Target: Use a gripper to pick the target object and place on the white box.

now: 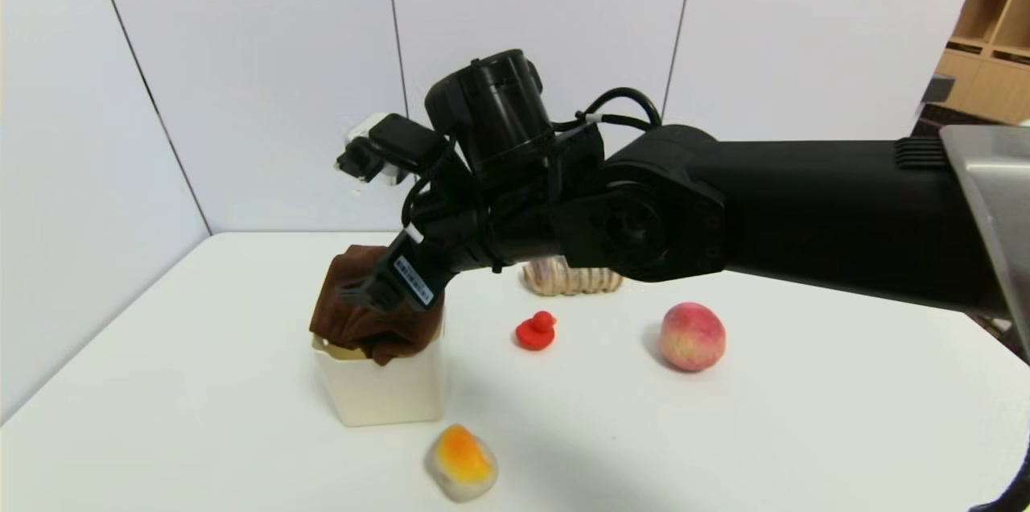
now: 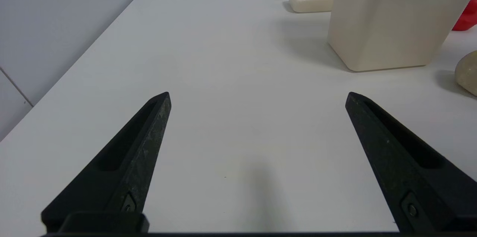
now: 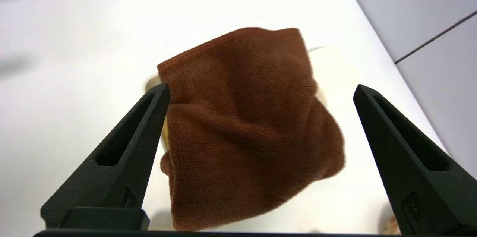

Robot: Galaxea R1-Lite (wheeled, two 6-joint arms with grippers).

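The dark brown towel (image 1: 354, 328) lies draped over the top of the white box (image 1: 386, 398), hanging down its near-left rim. My right gripper (image 1: 372, 291) hovers just above it, reached across from the right. In the right wrist view the right gripper (image 3: 261, 91) stands wide open with the towel (image 3: 242, 125) below and between the fingers, one fingertip (image 3: 160, 97) at the cloth's edge, the other well apart from it. Only a bit of the box's rim (image 3: 150, 80) shows past the cloth. My left gripper (image 2: 258, 97) is open over bare table, beside the white box (image 2: 387, 24).
On the table sit a striped bread roll (image 1: 571, 277) behind the arm, a red duck (image 1: 537, 330), a peach (image 1: 692, 336) and an orange-and-white lump (image 1: 461, 462) in front of the box. A flat white block (image 2: 311, 0) lies behind the box. Walls close the left and back.
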